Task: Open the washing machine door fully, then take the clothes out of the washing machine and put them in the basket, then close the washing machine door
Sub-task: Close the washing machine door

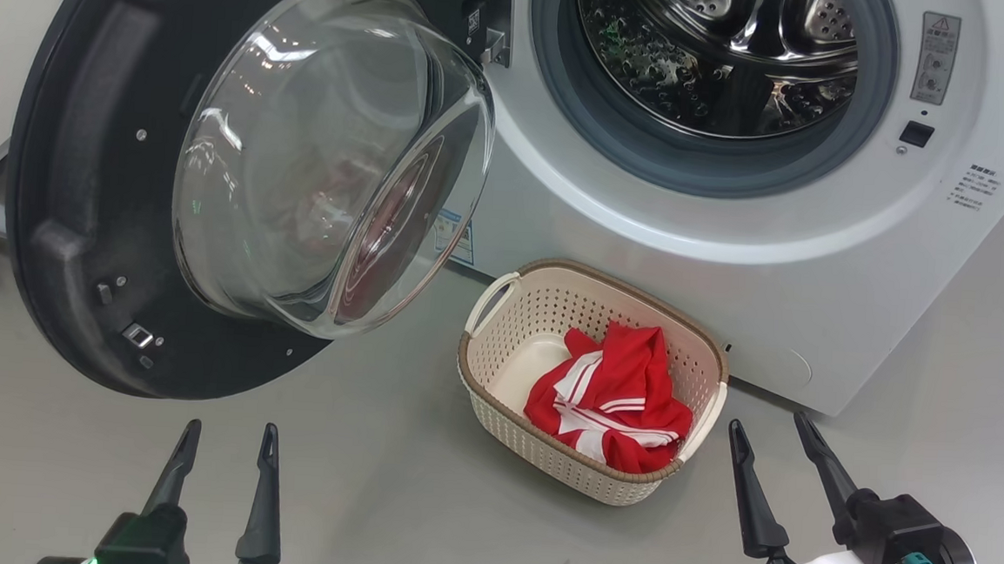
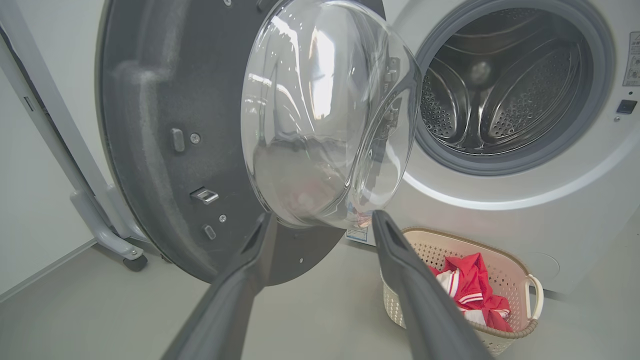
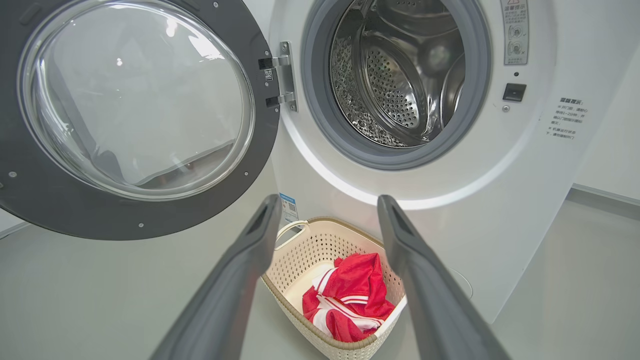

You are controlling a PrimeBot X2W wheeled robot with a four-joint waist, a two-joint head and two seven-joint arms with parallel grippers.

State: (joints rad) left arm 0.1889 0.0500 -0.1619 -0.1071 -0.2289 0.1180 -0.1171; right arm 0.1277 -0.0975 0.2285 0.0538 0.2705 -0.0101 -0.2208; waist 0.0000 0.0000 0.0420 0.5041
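Hovering spread and empty, the left gripper (image 1: 231,429) faces the door and the right gripper (image 1: 768,420) the clothes (image 1: 613,398) lying in the basket (image 1: 535,450), so pushing the wide-open washing machine door (image 1: 71,203) shut seems next.

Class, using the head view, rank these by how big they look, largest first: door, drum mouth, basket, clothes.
1. Door, also nearest the camera.
2 and 3. Drum mouth and basket: too close to rank, since the top edge crops the mouth.
4. Clothes, inside the basket.
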